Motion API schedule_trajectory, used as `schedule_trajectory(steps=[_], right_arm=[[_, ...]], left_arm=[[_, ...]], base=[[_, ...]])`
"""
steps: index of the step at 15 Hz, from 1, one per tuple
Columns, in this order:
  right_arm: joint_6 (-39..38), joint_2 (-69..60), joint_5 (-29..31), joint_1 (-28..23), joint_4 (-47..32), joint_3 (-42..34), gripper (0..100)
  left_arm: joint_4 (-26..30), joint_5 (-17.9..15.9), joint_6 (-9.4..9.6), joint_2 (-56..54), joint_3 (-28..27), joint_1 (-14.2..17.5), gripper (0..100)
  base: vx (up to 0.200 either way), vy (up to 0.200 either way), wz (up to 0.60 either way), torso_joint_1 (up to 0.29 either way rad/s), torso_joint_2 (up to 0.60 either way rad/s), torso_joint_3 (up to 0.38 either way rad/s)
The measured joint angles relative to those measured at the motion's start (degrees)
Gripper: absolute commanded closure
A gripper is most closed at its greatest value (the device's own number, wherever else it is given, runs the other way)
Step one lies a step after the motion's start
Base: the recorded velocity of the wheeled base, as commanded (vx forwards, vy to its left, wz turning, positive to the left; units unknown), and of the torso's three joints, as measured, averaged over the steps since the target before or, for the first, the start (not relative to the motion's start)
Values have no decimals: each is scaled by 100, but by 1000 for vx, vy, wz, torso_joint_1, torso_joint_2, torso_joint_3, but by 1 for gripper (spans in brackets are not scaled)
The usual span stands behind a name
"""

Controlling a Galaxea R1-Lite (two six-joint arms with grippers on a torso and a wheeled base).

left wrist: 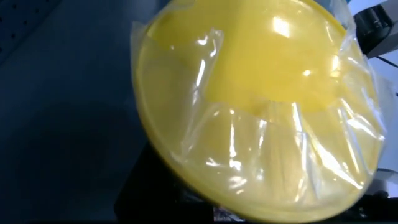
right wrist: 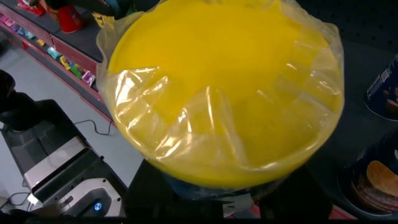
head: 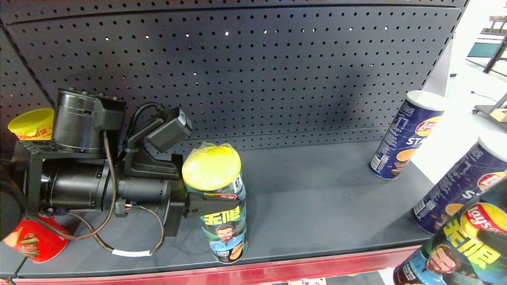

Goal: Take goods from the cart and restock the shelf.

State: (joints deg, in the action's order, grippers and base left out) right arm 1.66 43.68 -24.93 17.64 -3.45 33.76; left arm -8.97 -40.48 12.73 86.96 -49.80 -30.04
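Observation:
A green chip can point(head: 223, 209) with a yellow film-wrapped lid point(left wrist: 261, 106) stands upright near the front of the dark shelf point(head: 317, 198). My left gripper point(head: 217, 204) is shut on its upper body, reaching in from the left. A second green chip can point(head: 455, 249) is at the lower right, off the shelf's front corner. Its yellow lid point(right wrist: 224, 87) sits close under the right wrist camera. My right gripper point(right wrist: 236, 202) is shut on this can, its fingers mostly hidden beneath the lid.
Two blue chip cans point(head: 408, 134) point(head: 459, 186) stand at the shelf's right end. At the far left are a yellow-lidded can point(head: 31, 124) and a red can point(head: 35, 241). A pegboard back wall point(head: 253, 79) closes the shelf. Bare shelf lies between the green can and the blue ones.

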Motion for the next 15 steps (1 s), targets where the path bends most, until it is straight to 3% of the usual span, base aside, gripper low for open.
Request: schedule_trajectory(steps=[2,5,15], right_arm=[[0,1,0,0,-2,1,100],[1,1,0,0,-5,1,100],[6,44,-9,7,1,26,100]], left_arm=[[6,-67,33,-24,24,-24,100],[6,-43,317,-33,138,-6,100],[17,-56,369,-57,195,38,100]], base=[[0,0,0,0,0,0],[0,0,0,0,0,0],[0,0,0,0,0,0]])
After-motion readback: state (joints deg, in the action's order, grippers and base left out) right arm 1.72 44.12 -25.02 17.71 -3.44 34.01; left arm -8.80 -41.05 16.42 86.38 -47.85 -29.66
